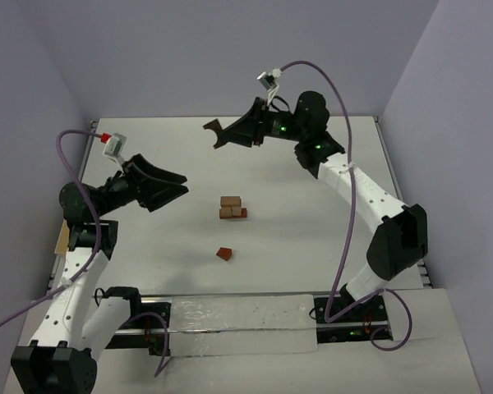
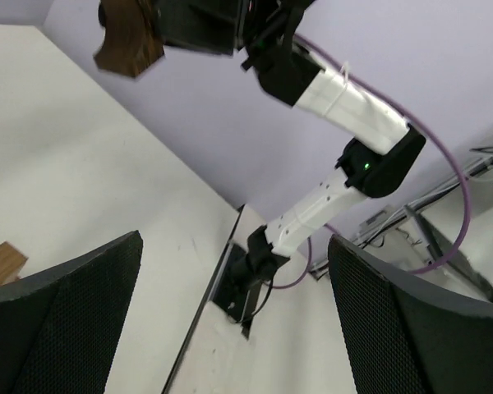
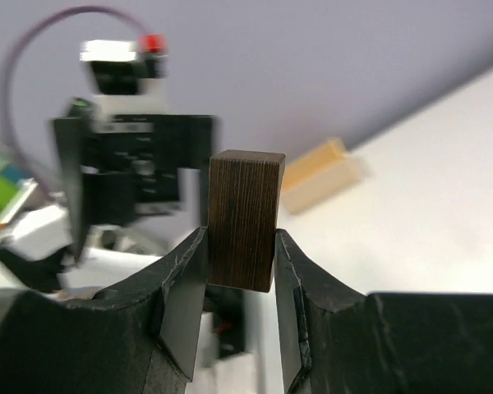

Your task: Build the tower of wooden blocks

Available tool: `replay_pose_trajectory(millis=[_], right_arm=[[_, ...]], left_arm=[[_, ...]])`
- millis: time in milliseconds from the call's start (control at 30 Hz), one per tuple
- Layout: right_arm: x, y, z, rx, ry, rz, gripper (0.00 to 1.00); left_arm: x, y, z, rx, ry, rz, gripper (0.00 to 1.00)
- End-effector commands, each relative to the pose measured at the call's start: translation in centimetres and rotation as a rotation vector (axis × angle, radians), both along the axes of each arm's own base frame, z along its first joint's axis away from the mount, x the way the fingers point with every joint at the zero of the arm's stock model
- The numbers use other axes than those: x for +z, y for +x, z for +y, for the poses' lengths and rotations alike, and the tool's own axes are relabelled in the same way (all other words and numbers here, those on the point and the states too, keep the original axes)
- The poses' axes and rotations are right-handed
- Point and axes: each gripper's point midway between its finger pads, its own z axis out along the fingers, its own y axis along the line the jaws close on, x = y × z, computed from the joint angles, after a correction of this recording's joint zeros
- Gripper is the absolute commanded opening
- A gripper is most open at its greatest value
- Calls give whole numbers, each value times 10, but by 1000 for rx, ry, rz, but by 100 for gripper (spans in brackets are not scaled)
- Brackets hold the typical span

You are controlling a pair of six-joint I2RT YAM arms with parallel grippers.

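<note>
A small stack of reddish-brown and tan blocks, the wood block tower (image 1: 232,208), stands mid-table. A lone reddish wedge (image 1: 223,254) lies nearer the arms. My right gripper (image 1: 222,138) hovers high over the far side of the table, shut on a dark brown block (image 1: 214,129); in the right wrist view that block (image 3: 245,217) stands upright between the fingers of the right gripper (image 3: 242,263). My left gripper (image 1: 169,185) is raised to the left of the stack, open and holding nothing. In the left wrist view the left gripper (image 2: 238,320) gapes wide, and the dark block (image 2: 130,41) shows at the top.
A pale wooden tray (image 1: 63,238) lies at the table's left edge, also seen as the tray (image 3: 320,176) behind the held block. A tan block corner (image 2: 0,264) shows at the left edge of the left wrist view. Purple walls close the table on three sides.
</note>
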Motion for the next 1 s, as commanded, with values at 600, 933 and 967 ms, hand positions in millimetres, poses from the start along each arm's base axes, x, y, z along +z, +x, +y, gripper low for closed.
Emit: replay_pose_trajectory(millis=[600,933,967], right_arm=[[-153,-1,-86,310,-881,-644,0],[-188,-3,-70,464,-953,-671,0],[-192,-3,-68,477,-963,-681,0]], left_arm=[[-62,99,79,105,738,61,99],[-70,98,45,97,870,-157,99],[-72,96,42,79,873,-171,99]])
